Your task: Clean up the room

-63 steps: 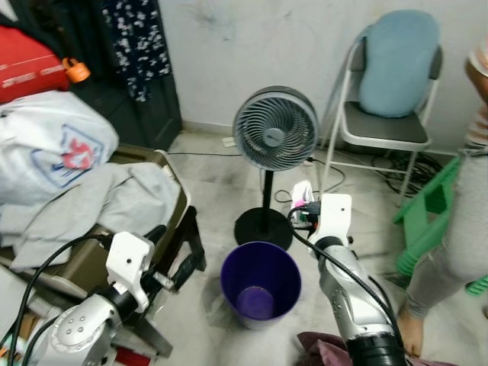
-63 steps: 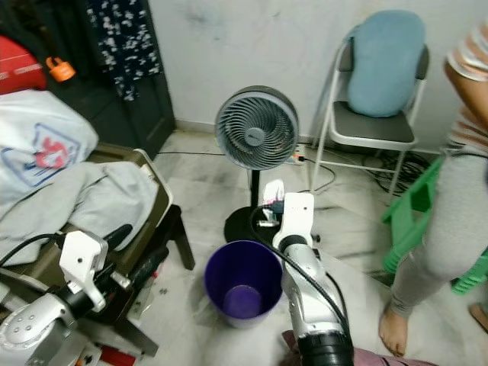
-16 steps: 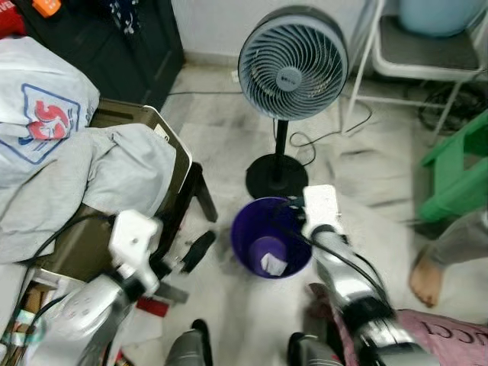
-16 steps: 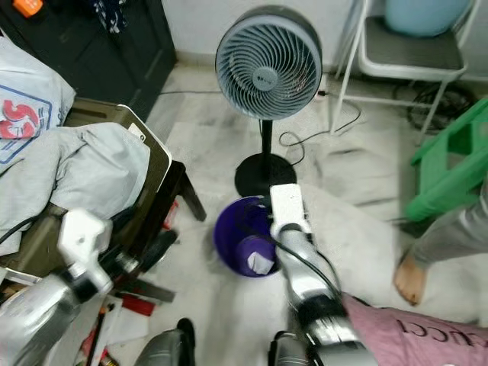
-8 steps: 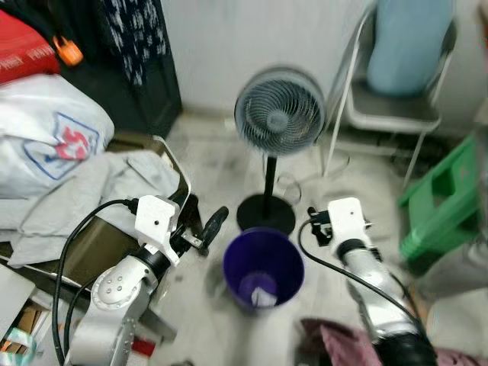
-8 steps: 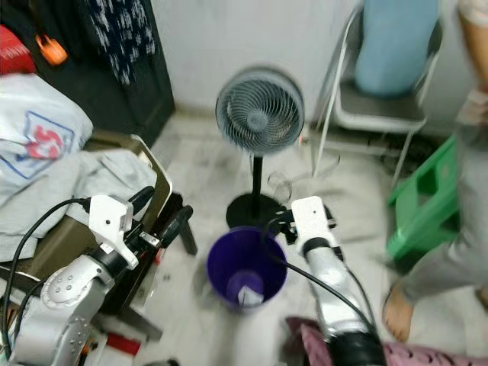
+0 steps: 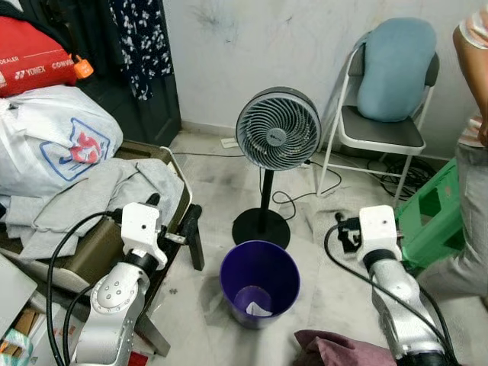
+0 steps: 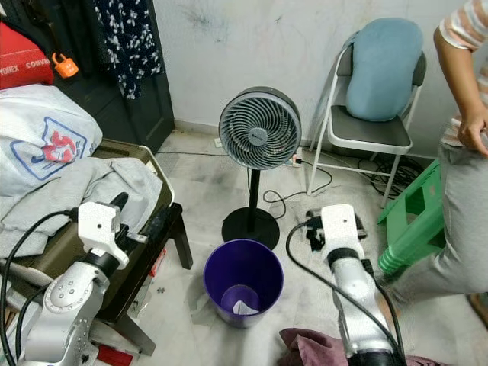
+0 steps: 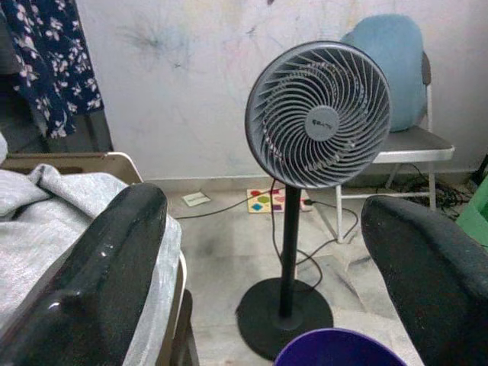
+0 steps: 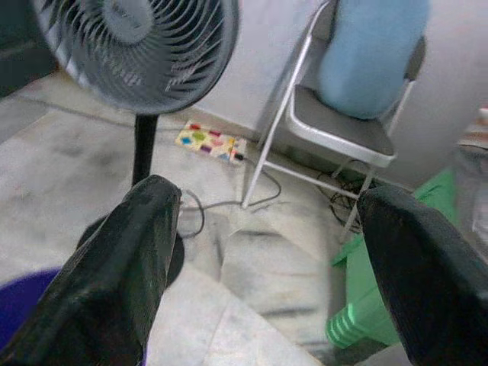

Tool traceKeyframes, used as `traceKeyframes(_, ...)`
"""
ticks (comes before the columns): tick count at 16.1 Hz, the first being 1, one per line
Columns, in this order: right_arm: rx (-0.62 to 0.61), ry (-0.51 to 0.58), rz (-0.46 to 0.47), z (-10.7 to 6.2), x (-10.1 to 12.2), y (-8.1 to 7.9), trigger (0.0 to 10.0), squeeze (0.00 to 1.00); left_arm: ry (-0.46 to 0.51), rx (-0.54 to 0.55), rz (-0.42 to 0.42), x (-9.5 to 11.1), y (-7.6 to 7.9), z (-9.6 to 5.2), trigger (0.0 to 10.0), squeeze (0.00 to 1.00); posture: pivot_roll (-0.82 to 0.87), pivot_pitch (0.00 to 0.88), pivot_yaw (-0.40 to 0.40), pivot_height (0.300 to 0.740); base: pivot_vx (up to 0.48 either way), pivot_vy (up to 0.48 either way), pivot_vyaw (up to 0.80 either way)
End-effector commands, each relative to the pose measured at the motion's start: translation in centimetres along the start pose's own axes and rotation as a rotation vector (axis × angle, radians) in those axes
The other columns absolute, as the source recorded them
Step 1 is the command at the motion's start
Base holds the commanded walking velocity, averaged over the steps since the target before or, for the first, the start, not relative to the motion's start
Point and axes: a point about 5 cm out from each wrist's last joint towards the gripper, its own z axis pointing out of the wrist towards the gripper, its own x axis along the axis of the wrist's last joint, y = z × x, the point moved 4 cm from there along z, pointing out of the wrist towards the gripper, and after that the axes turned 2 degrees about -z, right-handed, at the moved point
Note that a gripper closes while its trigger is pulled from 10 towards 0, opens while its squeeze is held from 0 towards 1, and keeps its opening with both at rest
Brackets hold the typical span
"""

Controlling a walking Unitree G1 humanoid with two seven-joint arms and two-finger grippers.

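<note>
far left: a red bag sits behind a white plastic bag, with grey clothes draped over an olive suitcase.
left gripper: held up beside the suitcase, its two black fingers spread wide apart with nothing between them.
bin: the purple bin stands on the floor between the two arms, just in front of the fan's base; a crumpled white scrap lies at its bottom.
fan: a grey standing fan stands behind the bin, upright on a round black base.
maroon cloth: lies on the floor at the near edge, beside the bin.
right gripper: raised to the right of the bin, fingers released and wide apart, empty.
chair: a folding chair against the wall holds a blue cushion.
green stool: right of the right arm, near the chair.
far right: a person in grey trousers stands by the stool.
</note>
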Motion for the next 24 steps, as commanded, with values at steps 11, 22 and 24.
traceKeyframes(11, 0.1, 0.237, 0.057, -4.0, 5.8, -1.3, 10.0, 0.0, 0.034, -0.042, 0.038, 1.1, 0.5, -3.7, 10.0, 0.0, -0.09, 0.0, -0.002, 0.74, 0.0, 0.0, 0.0)
traceKeyframes(22, -0.001, 0.14, 0.05, -6.2, 3.6, -1.3, 10.0, 0.0, 0.028, 0.033, -0.05, 1.4, 1.8, -4.0, 10.0, 0.0, -0.13, 0.0, -0.002, 0.74, 0.0, 0.0, 0.07)
traceKeyframes(24, 0.009, 0.139, 0.061, -6.1, 3.6, -1.5, 10.0, 0.0, 0.023, 0.034, -0.052, 1.3, 1.7, -4.0, 10.0, 0.0, -0.13, 0.0, -0.007, 0.74, 0.0, 0.0, 0.8)
